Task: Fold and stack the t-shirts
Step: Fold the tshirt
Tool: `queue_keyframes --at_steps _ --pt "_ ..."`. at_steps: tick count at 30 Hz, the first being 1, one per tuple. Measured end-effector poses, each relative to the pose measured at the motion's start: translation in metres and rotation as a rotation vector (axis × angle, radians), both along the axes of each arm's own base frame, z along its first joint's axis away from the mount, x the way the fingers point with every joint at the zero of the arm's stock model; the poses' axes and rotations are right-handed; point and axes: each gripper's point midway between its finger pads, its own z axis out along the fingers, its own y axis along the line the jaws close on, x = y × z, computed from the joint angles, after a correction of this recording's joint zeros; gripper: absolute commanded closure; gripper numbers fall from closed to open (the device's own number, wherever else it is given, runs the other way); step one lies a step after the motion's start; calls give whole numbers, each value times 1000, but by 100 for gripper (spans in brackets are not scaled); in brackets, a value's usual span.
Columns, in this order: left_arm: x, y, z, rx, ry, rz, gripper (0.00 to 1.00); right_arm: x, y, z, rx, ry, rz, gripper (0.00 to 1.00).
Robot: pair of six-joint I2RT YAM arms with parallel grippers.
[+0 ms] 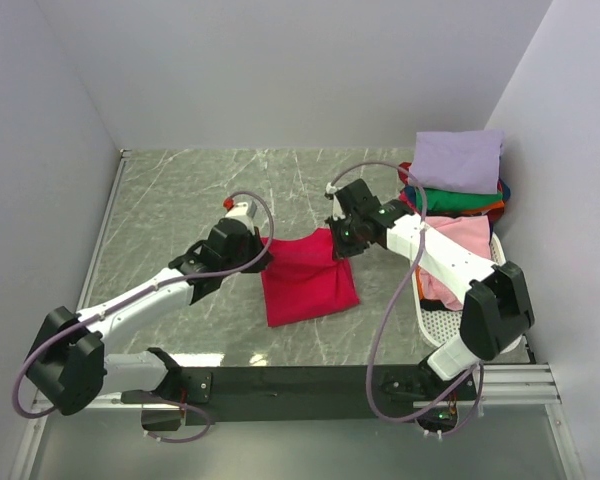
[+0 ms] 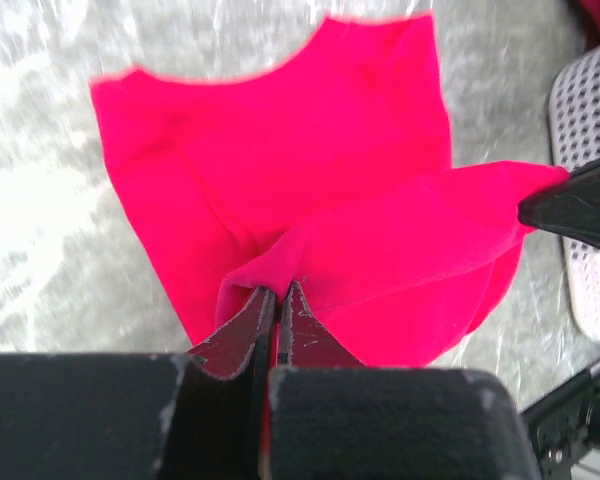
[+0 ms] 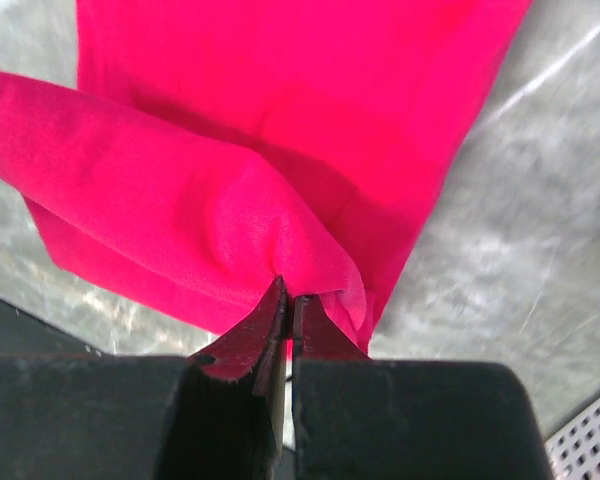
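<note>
overhead looks down; wrist views closely share red t-shirt (image 2: 280,170)

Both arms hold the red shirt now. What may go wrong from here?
1. The left gripper and right gripper pinch the crimson-red cloth t-shirt only at their fingertips, so an edge may slip out mid-fold.
2. The cloth hangs loose between them, so the fold may land crooked.
3. The right arm reaches over the white perforated plastic basket and the pink shirt on it; a swing might snag it.
</note>
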Motion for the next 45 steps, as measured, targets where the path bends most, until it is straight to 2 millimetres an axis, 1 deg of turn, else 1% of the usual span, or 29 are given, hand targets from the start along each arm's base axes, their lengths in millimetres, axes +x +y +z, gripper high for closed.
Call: queue_keyframes --at_steps 5,7,10,13,20,21,23,24,25,26,27,28,29,30,32,34,36,38,39,40,42,44,45 --pt "23 2 11 -14 -35 17 99 27 3 8 8 -31 -3 100" --pt "32 3 11 -13 -37 24 99 37 4 7 7 -33 -4 100" --pt "43 6 3 -2 -22 33 99 47 3 -2 3 -17 -6 100" --pt "49 9 -10 11 11 35 100 54 2 -16 -4 16 -4 100" --pt "61 6 -35 43 71 39 99 65 2 -45 -16 74 -5 100" --pt "63 6 -37 48 75 43 95 67 1 -47 -16 78 -9 99" --pt "68 7 -38 65 77 58 77 70 -1 -50 -12 87 -19 91" --pt "71 8 -38 73 74 66 57 72 -2 -50 -8 87 -25 74" --pt "74 11 -37 89 72 79 52 74 -2 -47 -2 85 -36 67" --pt "78 14 -35 103 69 103 47 78 -3 -44 0 74 -44 62" --pt "83 18 -32 116 62 128 38 84 -4 -41 -2 58 -53 54" --pt "87 22 -27 132 52 152 34 90 -6 -36 -1 39 -68 50" --pt "92 27 -22 145 39 183 31 94 -7 -32 1 20 -74 44" --pt "98 32 -15 157 23 214 27 99 -9 -27 3 0 -92 42" --pt "105 41 -1 174 -10 269 24 103 -13 -14 3 -45 -114 38" --pt "106 49 14 175 -43 303 23 106 -17 8 21 -110 -136 38" --pt "104 51 34 151 -83 315 24 101 -19 31 53 -167 -146 39" --pt "101 48 51 110 -121 305 25 92 -20 52 97 -214 -141 43" --pt "98 43 60 75 -142 287 25 87 -19 59 119 -228 -134 44" --pt "95 38 63 49 -153 266 26 82 -17 64 143 -234 -125 46" --pt "87 21 63 -4 -157 207 26 76 -11 61 181 -222 -101 49" --pt "76 1 51 -41 -133 144 26 70 -3 45 206 -170 -75 51" --pt "69 -12 41 -57 -111 105 26 67 2 30 212 -125 -62 51"
